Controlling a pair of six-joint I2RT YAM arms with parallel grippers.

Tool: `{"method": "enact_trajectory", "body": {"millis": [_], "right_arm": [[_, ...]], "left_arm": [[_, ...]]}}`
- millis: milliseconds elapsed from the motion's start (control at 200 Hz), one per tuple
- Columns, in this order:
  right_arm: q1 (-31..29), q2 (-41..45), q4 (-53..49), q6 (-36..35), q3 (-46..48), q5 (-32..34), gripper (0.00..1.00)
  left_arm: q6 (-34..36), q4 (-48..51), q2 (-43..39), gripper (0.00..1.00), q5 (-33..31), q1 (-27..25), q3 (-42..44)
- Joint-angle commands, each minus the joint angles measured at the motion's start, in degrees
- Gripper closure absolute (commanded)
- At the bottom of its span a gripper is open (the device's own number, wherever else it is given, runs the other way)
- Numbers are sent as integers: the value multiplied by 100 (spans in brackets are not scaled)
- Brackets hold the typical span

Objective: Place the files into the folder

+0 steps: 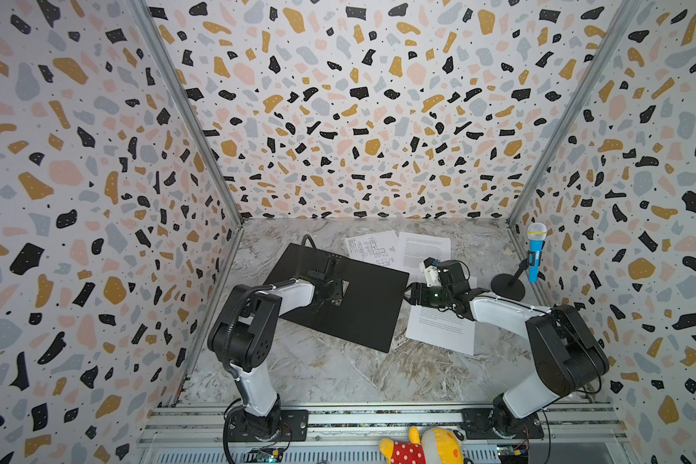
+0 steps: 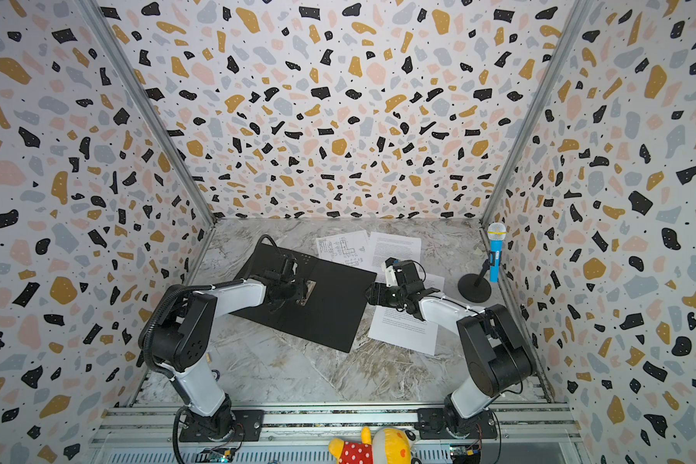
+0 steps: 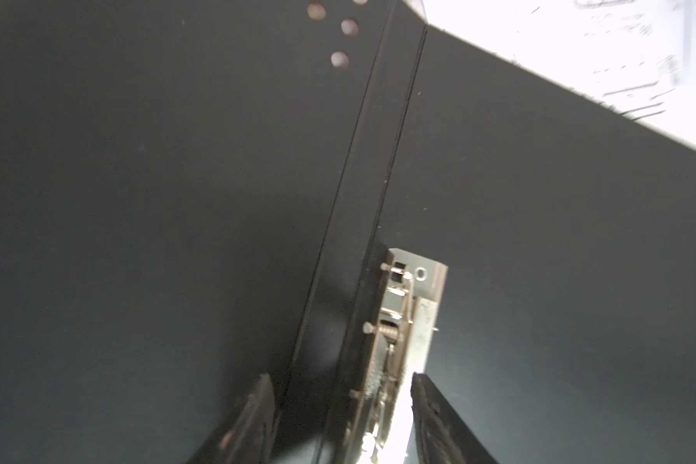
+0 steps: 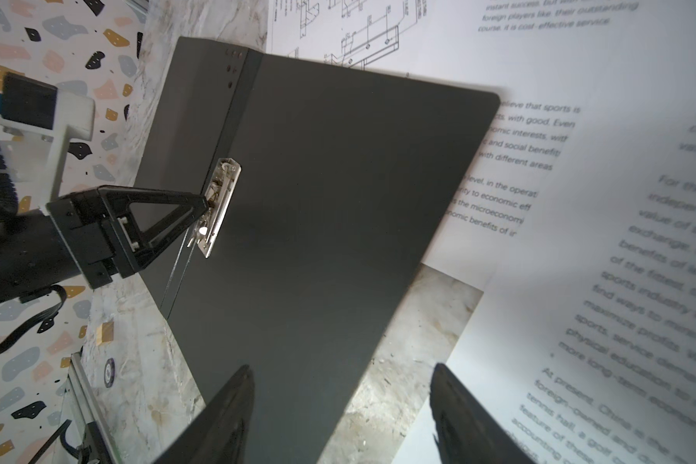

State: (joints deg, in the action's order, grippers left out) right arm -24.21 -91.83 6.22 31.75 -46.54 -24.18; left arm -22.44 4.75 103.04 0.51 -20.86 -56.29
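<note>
The folder [image 1: 362,317] [image 2: 330,317] lies open, black inside up, tilted on the marble table. My left gripper [image 1: 337,294] [image 3: 340,401] straddles its metal spine clip [image 3: 402,321] [image 4: 220,205]; one finger is against the clip and a gap shows beside the other. My right gripper [image 1: 406,295] [image 4: 342,385] hangs open over the folder's right edge, holding nothing. Three files lie around the folder: a drawing sheet [image 1: 372,249] and a text sheet [image 1: 424,249] behind it, and another text sheet [image 1: 438,329] to its right, under the right arm.
A blue toy microphone [image 1: 535,253] on a black round stand [image 1: 507,287] stands at the right wall. A plush toy [image 1: 422,446] sits on the front rail. Patterned walls close in three sides.
</note>
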Motion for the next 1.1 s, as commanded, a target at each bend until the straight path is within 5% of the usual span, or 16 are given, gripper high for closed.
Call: {"method": "enact_trajectory", "body": {"millis": [0, 380, 1096], "right_arm": [[21, -217, 26, -77, -168, -173, 30], [-23, -949, 144, -2, -594, -590, 33], [-187, -1380, 649, 540, -816, -1021, 44]], "left_arm": [[97, -35, 67, 48, -63, -51, -114], [-50, -220, -47, 51, 154, -113, 47], [-294, -534, -183, 77, 600, -133, 403]]}}
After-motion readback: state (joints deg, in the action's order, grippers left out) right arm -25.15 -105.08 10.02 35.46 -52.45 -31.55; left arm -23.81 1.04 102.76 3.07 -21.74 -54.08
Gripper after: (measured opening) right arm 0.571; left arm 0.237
